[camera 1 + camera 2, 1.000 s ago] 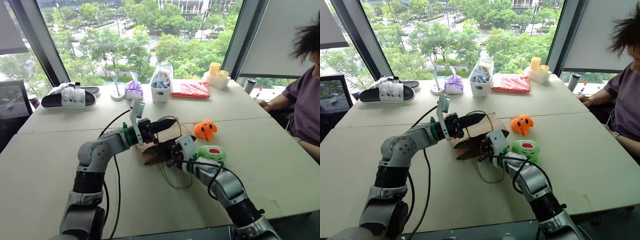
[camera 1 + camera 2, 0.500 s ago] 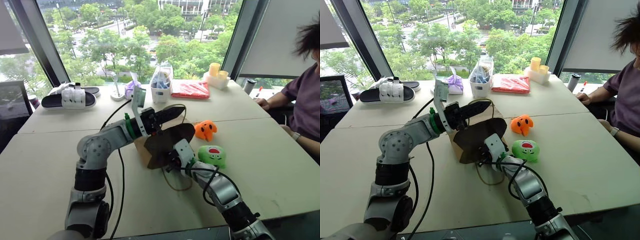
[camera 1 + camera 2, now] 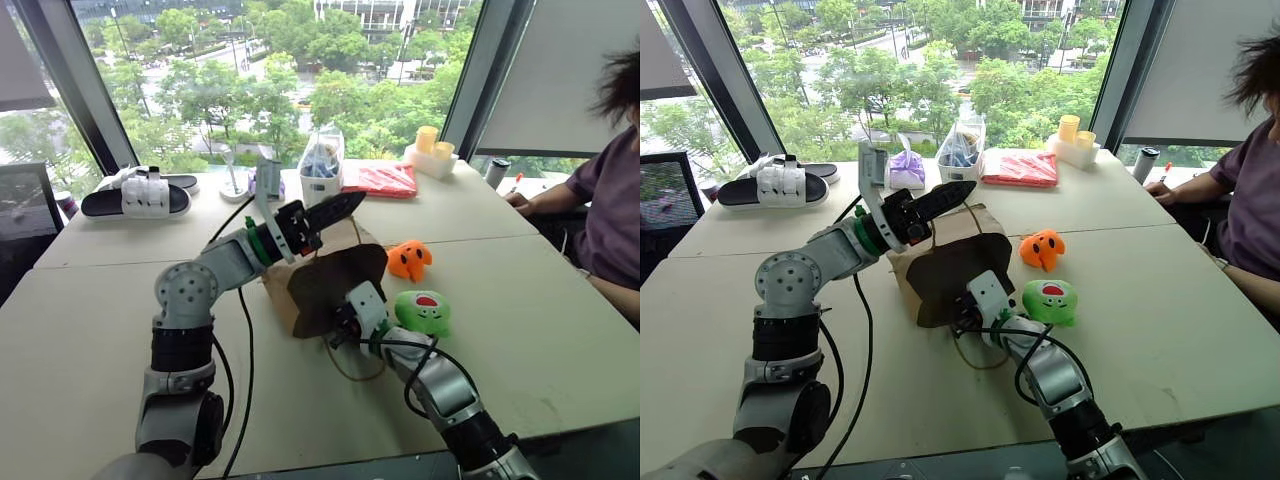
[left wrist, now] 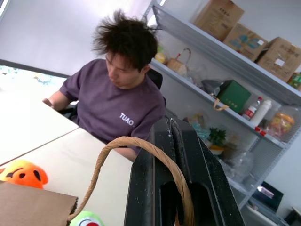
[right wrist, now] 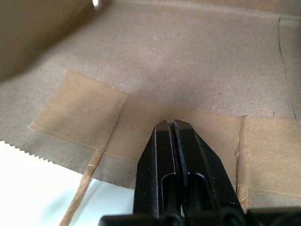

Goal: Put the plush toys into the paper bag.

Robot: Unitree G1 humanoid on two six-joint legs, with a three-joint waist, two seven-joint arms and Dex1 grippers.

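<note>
Left wrist view gives you "TUAO" on the person's shirt (image 4: 126,119); only the left gripper pinches the paper bag (image 3: 945,268).

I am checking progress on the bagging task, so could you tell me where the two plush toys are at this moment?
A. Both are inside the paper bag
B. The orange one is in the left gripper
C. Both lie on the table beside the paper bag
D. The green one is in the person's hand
C: the orange plush toy and the green plush toy both lie on the table, just to the right of the paper bag.
</note>
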